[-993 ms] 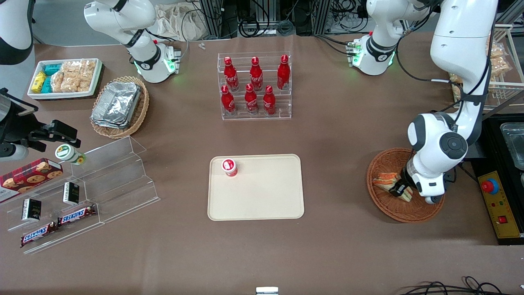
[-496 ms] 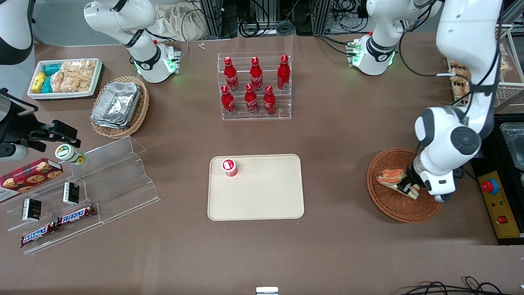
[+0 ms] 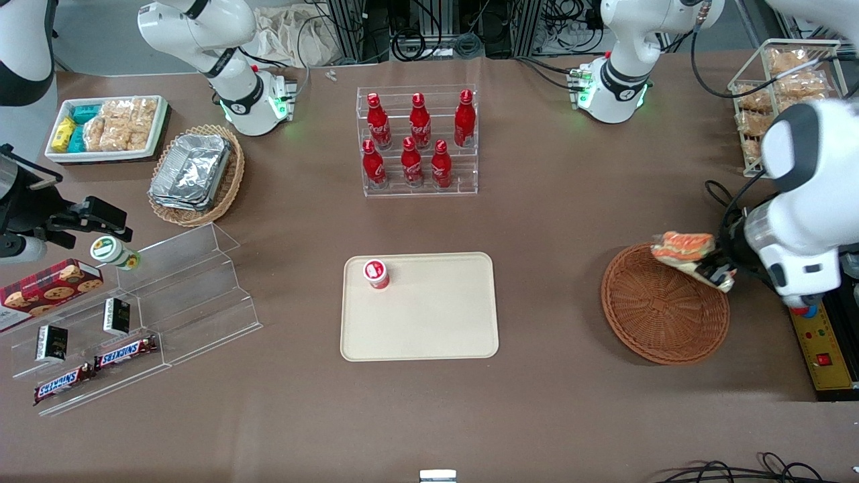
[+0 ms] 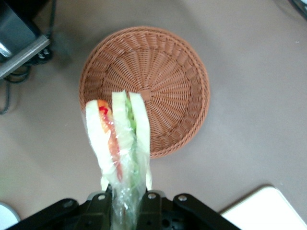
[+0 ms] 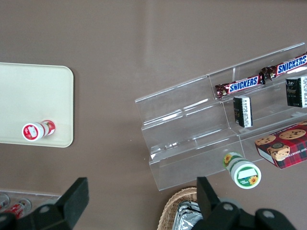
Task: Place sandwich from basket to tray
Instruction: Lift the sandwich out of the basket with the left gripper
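Note:
My left gripper (image 3: 713, 274) hangs in the air above the rim of the round reddish-brown basket (image 3: 661, 315), shut on the wrapped sandwich (image 3: 683, 249). The wrist view shows the sandwich (image 4: 119, 143) held by its narrow end between the jaws of the gripper (image 4: 125, 201), white bread and orange-red and green layers pointing away over the basket (image 4: 163, 62), which holds nothing. The cream tray (image 3: 436, 322) lies flat mid-table, well toward the parked arm from the basket, with a small red-capped bottle (image 3: 376, 274) standing on one corner; a corner of the tray (image 4: 268, 211) shows at the wrist.
A clear rack of red cola bottles (image 3: 417, 141) stands farther from the front camera than the tray. A wire rack of bagged snacks (image 3: 778, 87) and a control box with a red stop button (image 3: 822, 349) sit at the working arm's end. A clear stepped shelf (image 3: 154, 302) is at the parked arm's end.
The gripper has lifted the sandwich out of the basket and risen, moving toward the working arm's end and away from the front camera. The basket is left with nothing in it.

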